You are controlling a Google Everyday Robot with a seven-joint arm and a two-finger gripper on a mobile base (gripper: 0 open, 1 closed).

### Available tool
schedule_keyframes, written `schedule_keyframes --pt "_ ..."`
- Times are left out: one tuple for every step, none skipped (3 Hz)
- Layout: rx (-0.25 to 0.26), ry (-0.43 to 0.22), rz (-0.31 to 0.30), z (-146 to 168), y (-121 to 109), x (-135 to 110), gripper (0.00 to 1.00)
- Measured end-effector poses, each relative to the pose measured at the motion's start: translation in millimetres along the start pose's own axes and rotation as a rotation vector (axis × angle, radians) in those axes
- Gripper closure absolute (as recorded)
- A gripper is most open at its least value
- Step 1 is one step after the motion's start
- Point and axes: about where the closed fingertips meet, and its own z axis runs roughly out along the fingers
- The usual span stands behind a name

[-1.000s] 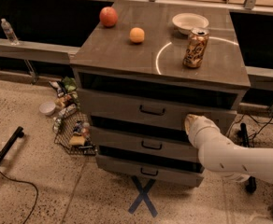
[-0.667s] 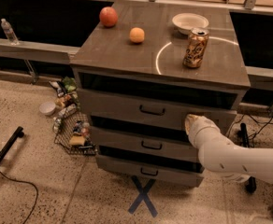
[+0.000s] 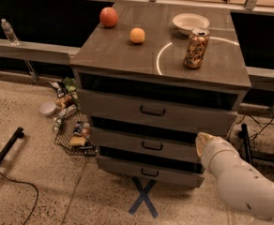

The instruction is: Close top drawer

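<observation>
- You are looking down at a grey cabinet (image 3: 127,60), which is filling the middle of the view.
- The top drawer (image 3: 184,117) is sitting just under the cabinet's top and standing partly out, with a dark gap showing above its front; the inside is lost in shadow.
- The white arm is entering from 4 o'clock, cut off by the frame edge.
- The gripper (image 3: 203,143) is moving by the right end of the middle drawer (image 3: 127,142), below the top drawer's front; you cannot tell whether it is wide or narrow.
- A can (image 3: 196,48), a bowl (image 3: 190,21), an orange (image 3: 137,35) and an apple (image 3: 109,17) are sitting on the top.
- A wire basket (image 3: 73,135) of jumbled, hard-to-read items is lying at 8 o'clock.
</observation>
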Motion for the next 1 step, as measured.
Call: schedule_keyframes --pt "0.002 0.000 -0.005 -5.1 0.3 -0.4 0.82"
